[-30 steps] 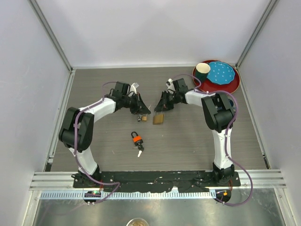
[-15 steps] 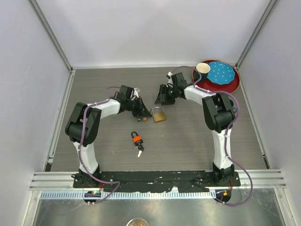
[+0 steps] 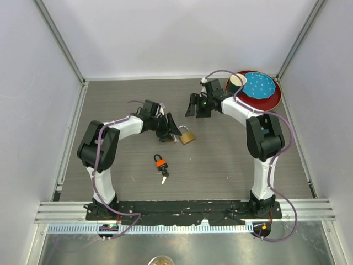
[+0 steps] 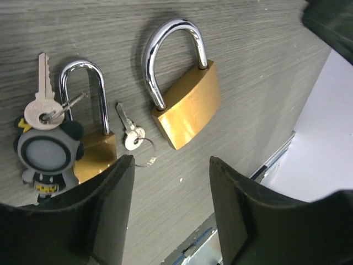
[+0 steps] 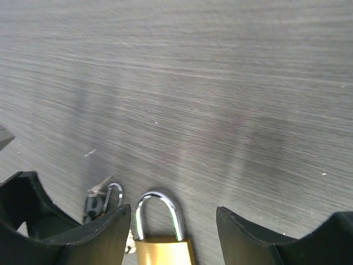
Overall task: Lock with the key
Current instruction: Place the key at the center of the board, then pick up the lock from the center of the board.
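A brass padlock (image 3: 187, 137) (image 4: 187, 105) lies flat on the table, both legs of its chrome shackle meeting the body. A small loose key (image 4: 129, 132) on a thin ring rests just left of it. Further left lies a smaller padlock (image 4: 91, 141) (image 3: 160, 162) carrying another key and a round charm (image 4: 48, 152). My left gripper (image 3: 172, 128) (image 4: 171, 163) is open over bare table beside the key, holding nothing. My right gripper (image 3: 194, 107) (image 5: 172, 212) is open too, behind the brass padlock (image 5: 162, 248), whose shackle shows between its fingers without touching them.
A red plate (image 3: 274, 101) with a blue dotted disc and a green cup (image 3: 237, 81) sits at the back right, close to the right arm. White walls enclose the table. A metal rail runs along the near edge.
The right gripper let go of the brass padlock, which now lies on the table, and pulled back toward the far right. The left gripper opened and the small key lies loose.
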Robot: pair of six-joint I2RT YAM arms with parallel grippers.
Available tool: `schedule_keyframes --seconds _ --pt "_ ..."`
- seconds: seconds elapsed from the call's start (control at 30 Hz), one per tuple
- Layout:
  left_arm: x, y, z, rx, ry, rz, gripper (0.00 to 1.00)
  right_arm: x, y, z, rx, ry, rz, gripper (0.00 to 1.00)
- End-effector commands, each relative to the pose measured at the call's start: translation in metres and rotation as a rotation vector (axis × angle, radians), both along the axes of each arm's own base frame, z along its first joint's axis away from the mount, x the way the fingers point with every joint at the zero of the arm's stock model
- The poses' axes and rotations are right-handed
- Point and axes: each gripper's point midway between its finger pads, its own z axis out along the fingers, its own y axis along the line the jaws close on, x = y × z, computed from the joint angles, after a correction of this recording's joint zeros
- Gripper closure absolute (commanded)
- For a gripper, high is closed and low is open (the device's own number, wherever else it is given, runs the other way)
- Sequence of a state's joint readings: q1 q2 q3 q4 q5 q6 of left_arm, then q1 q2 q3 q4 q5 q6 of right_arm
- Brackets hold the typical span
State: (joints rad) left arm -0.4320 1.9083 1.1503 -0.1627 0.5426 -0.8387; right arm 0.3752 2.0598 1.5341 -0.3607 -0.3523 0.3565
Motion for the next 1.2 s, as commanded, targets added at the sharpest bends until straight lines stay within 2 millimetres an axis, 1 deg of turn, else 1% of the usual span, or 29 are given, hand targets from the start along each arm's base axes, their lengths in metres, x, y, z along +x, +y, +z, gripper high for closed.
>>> schedule_keyframes --seconds 0.0,0.03,0.07,0.1,0.2,0.23,0.27,0.3,0.33,0.37,0.4,0.43,0.47,0.53,0.57,0.6,0.63,0.67,0.7,0.73,0.77,0.8,0.83,0.87,0.97,1.0,1.07,1.13,1.17 --pt "0.020 0.001 0.071 -0.018 -0.196 0.020 0.37 0.002 -0.001 0.072 0.054 -0.154 0.005 0.31" --pt "0.021 0.001 0.078 -0.023 -0.212 0.020 0.35 0.000 -0.001 0.075 0.058 -0.154 0.010 0.31" --pt "0.021 0.001 0.087 -0.031 -0.236 0.020 0.34 -0.004 0.000 0.083 0.072 -0.163 0.017 0.30" --pt "0.021 0.002 0.100 -0.038 -0.266 0.024 0.34 -0.006 0.000 0.086 0.079 -0.161 0.021 0.30" --pt "0.015 0.007 0.117 -0.035 -0.298 0.012 0.33 -0.018 0.003 0.093 0.093 -0.154 0.040 0.30" --pt "0.013 0.010 0.128 -0.034 -0.318 0.011 0.33 -0.022 0.004 0.094 0.095 -0.151 0.046 0.30" --pt "0.005 0.015 0.127 -0.003 -0.303 -0.010 0.33 -0.028 0.007 0.093 0.093 -0.143 0.061 0.30" --pt "0.001 0.020 0.128 0.015 -0.296 -0.018 0.33 -0.034 0.010 0.097 0.094 -0.149 0.074 0.30" --pt "-0.005 0.025 0.133 0.032 -0.300 -0.024 0.33 -0.039 0.012 0.098 0.095 -0.142 0.082 0.30" --pt "-0.017 0.031 0.128 0.070 -0.278 -0.057 0.33 -0.045 0.016 0.097 0.094 -0.138 0.094 0.30" --pt "-0.025 0.037 0.125 0.095 -0.260 -0.062 0.33 -0.057 0.025 0.099 0.089 -0.130 0.125 0.30" --pt "-0.032 0.044 0.119 0.125 -0.244 -0.065 0.33 -0.062 0.028 0.100 0.078 -0.135 0.141 0.30" --pt "-0.041 0.050 0.122 0.142 -0.247 -0.072 0.33 -0.070 0.034 0.100 0.074 -0.132 0.163 0.30" --pt "-0.064 0.064 0.108 0.196 -0.181 -0.090 0.33 -0.094 0.055 0.101 0.067 -0.121 0.233 0.30" --pt "-0.074 0.068 0.110 0.193 -0.174 -0.096 0.32 -0.104 0.062 0.101 0.063 -0.114 0.255 0.30" --pt "-0.084 0.070 0.109 0.187 -0.148 -0.093 0.33 -0.114 0.068 0.100 0.061 -0.101 0.280 0.30" --pt "-0.096 0.072 0.099 0.179 -0.109 -0.096 0.32 -0.134 0.086 0.100 0.073 -0.085 0.335 0.30" --pt "-0.107 0.068 0.106 0.129 -0.096 -0.108 0.33 -0.145 0.093 0.099 0.083 -0.067 0.355 0.30" --pt "-0.112 0.066 0.105 0.105 -0.074 -0.097 0.33 -0.156 0.101 0.099 0.094 -0.051 0.381 0.31" --pt "-0.124 0.067 0.094 0.091 -0.028 -0.098 0.33 -0.172 0.112 0.093 0.107 -0.022 0.418 0.31" --pt "-0.130 0.066 0.093 0.069 -0.010 -0.098 0.34 -0.183 0.120 0.093 0.140 0.023 0.431 0.36" --pt "-0.134 0.066 0.093 0.055 -0.003 -0.097 0.34 -0.189 0.124 0.090 0.153 0.042 0.441 0.39" --pt "-0.140 0.067 0.082 0.051 0.031 -0.082 0.34 -0.199 0.129 0.084 0.155 0.070 0.456 0.41" --pt "-0.142 0.068 0.078 0.055 0.045 -0.075 0.35 -0.204 0.131 0.077 0.156 0.104 0.455 0.45" --pt "-0.149 0.069 0.057 0.064 0.115 -0.066 0.39 -0.215 0.135 0.059 0.157 0.168 0.471 0.51" --pt "-0.152 0.070 0.047 0.078 0.154 -0.065 0.40 -0.217 0.134 0.054 0.148 0.185 0.469 0.52" --pt "-0.155 0.073 0.035 0.098 0.182 -0.064 0.43 -0.221 0.132 0.045 0.127 0.206 0.472 0.56" --pt "-0.156 0.075 0.021 0.111 0.206 -0.060 0.43 -0.219 0.124 0.032 0.073 0.211 0.443 0.59" --pt "-0.151 0.074 0.018 0.108 0.191 -0.052 0.43 -0.219 0.122 0.028 0.058 0.214 0.436 0.59"
